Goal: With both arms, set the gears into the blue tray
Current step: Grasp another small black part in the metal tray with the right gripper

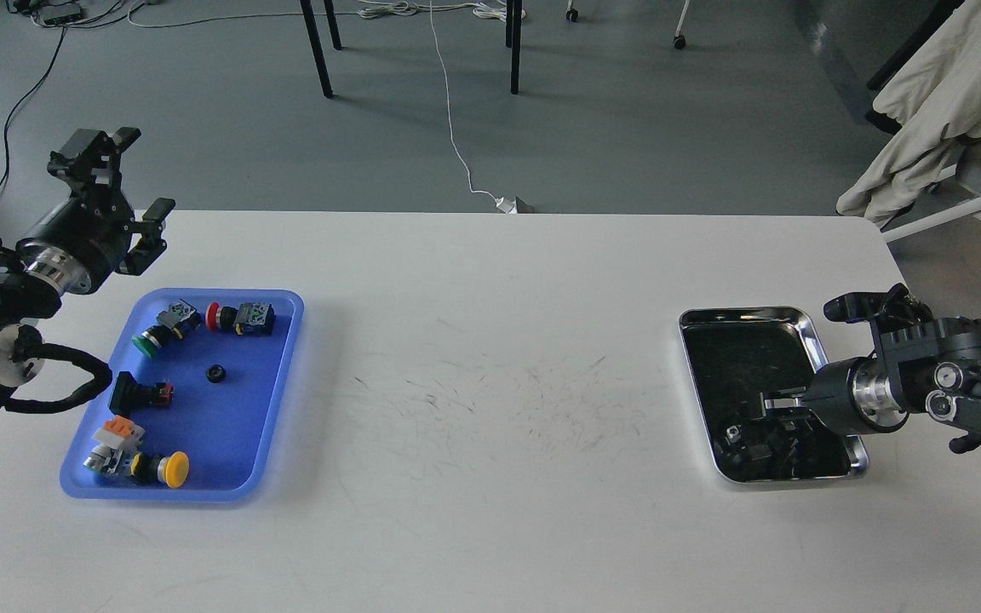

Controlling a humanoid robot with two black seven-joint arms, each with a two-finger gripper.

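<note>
The blue tray lies just below and to the right of my left gripper. It is shallow smooth plastic, rectangular, with rounded corners and a raised rim. Inside it: one gear, small, black and round, alone near the middle of the floor; a green-capped switch and a red-capped switch along the far end; a black switch at the left side; a yellow-capped switch and an orange-and-grey block at the near end. None of these touches the gear.

My left gripper is held above the table's far left edge, clear of the tray, fingers spread wide and empty.

The steel tray is polished metal with a mirror-bright rim and dark floor — it sits directly under my right gripper. The dark shapes in its near end are my gripper's reflections; I see no gears among them. My right gripper reaches low into this tray from the right, just above its floor. Its fingers are dark against the dark floor — I cannot tell how far apart they stand or whether they hold anything.

The table top is white, matte and scuffed with fine dark marks at centre.
</note>
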